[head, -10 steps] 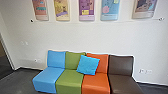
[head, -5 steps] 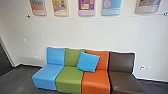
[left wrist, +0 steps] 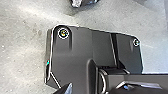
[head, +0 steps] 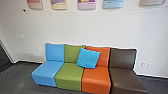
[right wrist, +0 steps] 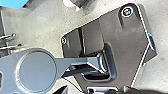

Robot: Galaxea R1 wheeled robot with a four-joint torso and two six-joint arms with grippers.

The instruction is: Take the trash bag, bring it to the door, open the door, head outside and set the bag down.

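Note:
A dark part of my left gripper point(left wrist: 65, 89) shows low in the left wrist view, over the wide dark plate of my own base. In the right wrist view a dark part of my right gripper point(right wrist: 61, 90) shows at the lower edge, with the same plate beyond it. How either gripper stands I cannot tell. At the far left of the head view, a dark opening point(head: 4, 58) lies beside a pale upright frame.
Ahead, a row of blue, green, orange and brown seats point(head: 71, 72) stands along a white wall point(head: 75, 27), with a blue cushion point(head: 88, 58) on it. Posters point(head: 86, 5) hang above. Dark floor point(head: 17, 77) lies left of the seats. Pale floor point(left wrist: 22, 47) surrounds my base.
The head view has shifted downward and slightly closer to the seats, so less of the posters and more of the floor shows. The seats and cushion have kept their places.

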